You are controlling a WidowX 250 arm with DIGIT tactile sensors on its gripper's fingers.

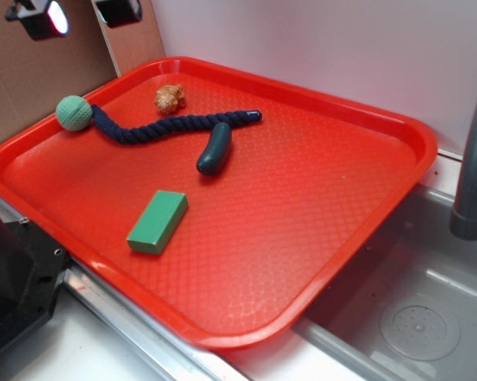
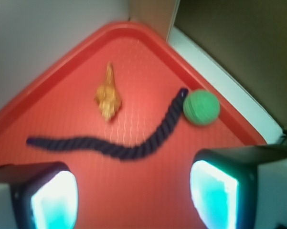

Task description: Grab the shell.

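Exterior view: shell (image 1: 169, 98) sits upper left of frame near the far rim of the red tray (image 1: 317, 238), just above the dark rope (image 1: 167, 127), w/ green ball (image 1: 74, 112) at the rope's left end, dark pickle (image 1: 214, 148) and green block (image 1: 157, 221) lower down. Wrist view: shell (image 2: 108, 95) lies center-left above the rope (image 2: 119, 148), ball (image 2: 201, 107) to the right; gripper (image 2: 133, 195) fingers (image 2: 52, 198) stand wide apart at the bottom edge, holding nothing.
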